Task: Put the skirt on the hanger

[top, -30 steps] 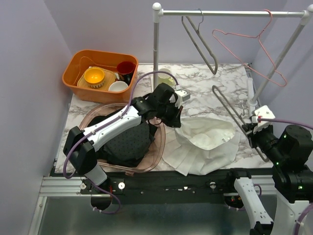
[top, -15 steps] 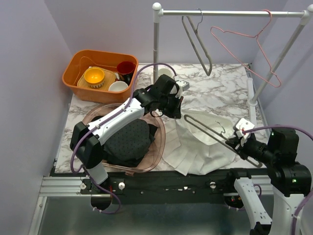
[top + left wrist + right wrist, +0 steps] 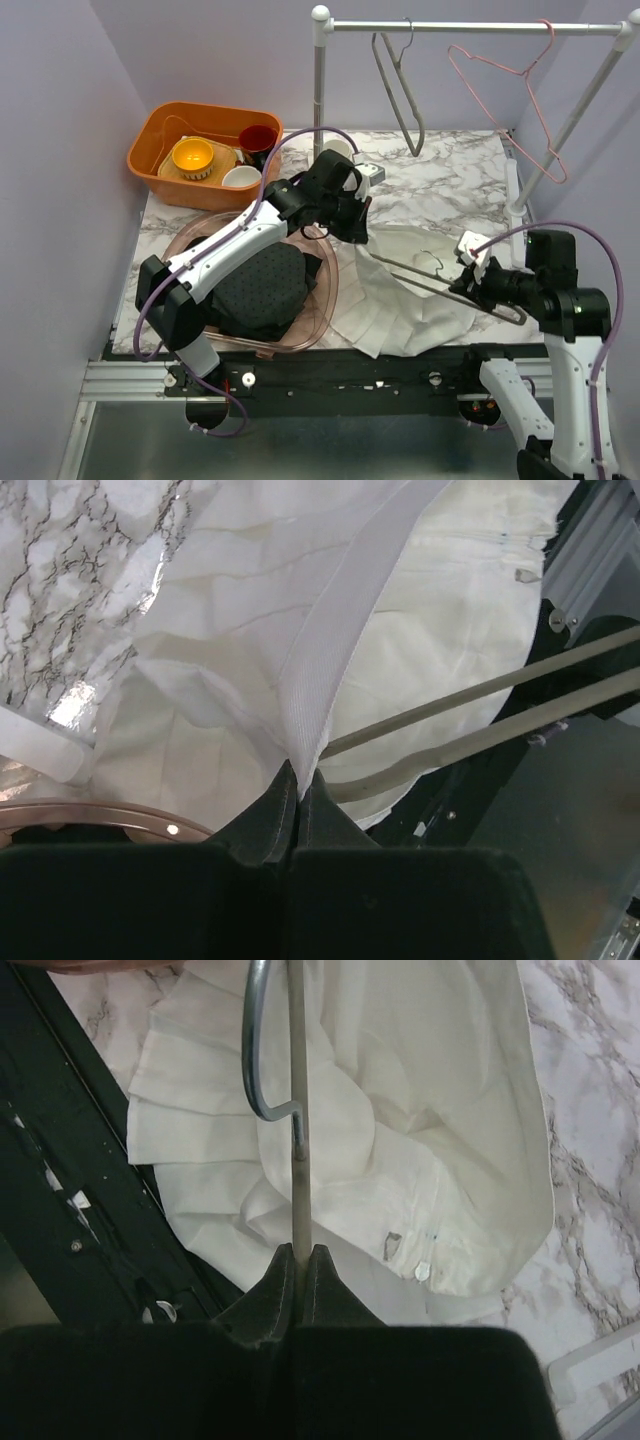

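Observation:
A white skirt (image 3: 410, 300) lies spread on the marble table, right of middle. My left gripper (image 3: 355, 232) is shut on its waistband (image 3: 330, 650) and lifts that edge a little. My right gripper (image 3: 468, 287) is shut on a grey metal hanger (image 3: 430, 278) and holds it low over the skirt, pointing left toward the left gripper. In the right wrist view the hanger's bar (image 3: 298, 1110) runs straight up from the jaws, its hook curling left over the skirt (image 3: 420, 1120). In the left wrist view the hanger's two bars (image 3: 480, 715) cross the skirt (image 3: 220, 660).
A clothes rail (image 3: 470, 27) at the back carries a grey hanger (image 3: 400, 90) and a pink wire hanger (image 3: 510, 95). An orange bin (image 3: 200, 150) of dishes stands back left. A clear pink basket (image 3: 320, 300) with dark clothes (image 3: 260, 290) sits front left.
My right gripper has carried the grey hanger from the right edge leftward and down over the skirt. My left gripper has risen slightly with the waistband. The rail hangers have swung.

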### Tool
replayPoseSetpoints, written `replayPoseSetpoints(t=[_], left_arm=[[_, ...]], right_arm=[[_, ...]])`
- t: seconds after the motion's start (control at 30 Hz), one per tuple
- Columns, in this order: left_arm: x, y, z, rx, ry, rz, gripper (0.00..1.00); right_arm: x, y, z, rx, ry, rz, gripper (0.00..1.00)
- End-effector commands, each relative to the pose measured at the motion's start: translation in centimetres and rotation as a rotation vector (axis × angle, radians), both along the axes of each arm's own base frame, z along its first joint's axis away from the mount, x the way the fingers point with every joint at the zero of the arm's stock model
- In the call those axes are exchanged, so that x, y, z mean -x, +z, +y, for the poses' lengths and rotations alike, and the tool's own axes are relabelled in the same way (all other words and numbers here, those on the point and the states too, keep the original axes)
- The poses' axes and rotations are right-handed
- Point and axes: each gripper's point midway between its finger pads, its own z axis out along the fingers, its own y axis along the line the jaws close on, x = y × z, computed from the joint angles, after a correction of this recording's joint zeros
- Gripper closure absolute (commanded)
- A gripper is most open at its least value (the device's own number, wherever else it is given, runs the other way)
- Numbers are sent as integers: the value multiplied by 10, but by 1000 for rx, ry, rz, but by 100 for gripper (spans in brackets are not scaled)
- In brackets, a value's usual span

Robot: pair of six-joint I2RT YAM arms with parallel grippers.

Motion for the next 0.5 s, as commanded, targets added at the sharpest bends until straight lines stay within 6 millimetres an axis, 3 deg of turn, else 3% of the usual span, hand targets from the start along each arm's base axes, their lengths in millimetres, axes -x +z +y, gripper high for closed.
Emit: replayPoseSetpoints(t=[0.0,0.17,0.3,0.47], left_arm=[[28,36,-7,109,-128,-6,100],[51,58,-24,182,-228,15,100],[58,61,-31,211,-266,37,100],[57,71,-36,248,-261,30,100]], right_arm=[[-19,1,11,-14,128,10,100],[-42,13,15,-41,142,-12,99],[-61,20,25,-101,182,-37,100],[-74,0,28,-134,170,23,99]])
